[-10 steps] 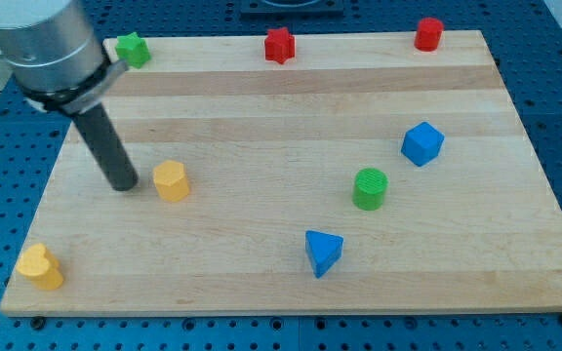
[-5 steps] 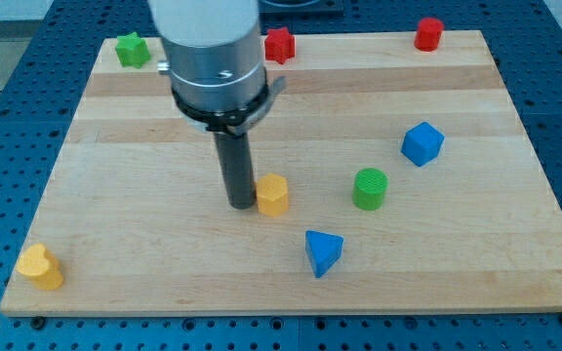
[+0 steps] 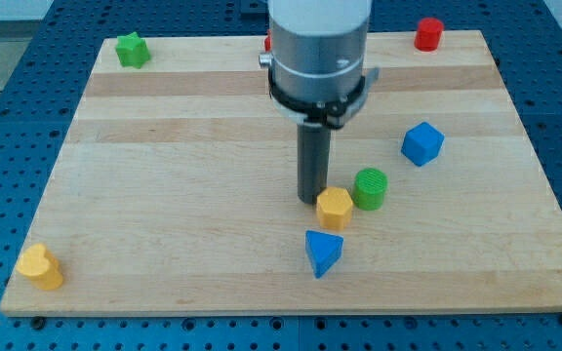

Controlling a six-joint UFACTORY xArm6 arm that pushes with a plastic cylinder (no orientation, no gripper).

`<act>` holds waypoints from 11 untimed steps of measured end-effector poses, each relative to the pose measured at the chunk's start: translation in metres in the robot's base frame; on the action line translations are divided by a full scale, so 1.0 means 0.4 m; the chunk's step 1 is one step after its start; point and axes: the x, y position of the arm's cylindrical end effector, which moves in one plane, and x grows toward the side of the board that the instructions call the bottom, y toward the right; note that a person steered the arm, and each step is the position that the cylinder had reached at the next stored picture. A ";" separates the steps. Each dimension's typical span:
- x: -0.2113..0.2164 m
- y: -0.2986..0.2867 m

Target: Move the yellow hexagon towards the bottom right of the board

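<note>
The yellow hexagon [image 3: 335, 208] lies near the middle of the wooden board [image 3: 164, 195], a little toward the view's bottom. My tip [image 3: 309, 200] stands right against its upper left side. The green cylinder [image 3: 370, 188] touches or nearly touches the hexagon on its upper right. The blue triangular block [image 3: 322, 253] lies just below the hexagon.
A blue cube-like block [image 3: 421, 143] sits at the right. A red cylinder [image 3: 428, 34] is at the top right and a green star-like block [image 3: 132, 49] at the top left. A yellow heart-like block [image 3: 40, 266] is at the bottom left. A red block is mostly hidden behind the arm.
My tip has swept from the board's left to its middle, pushing the yellow hexagon rightward and slightly down until it reached the green cylinder. The other blocks have not moved.
</note>
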 end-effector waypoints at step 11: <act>0.213 0.426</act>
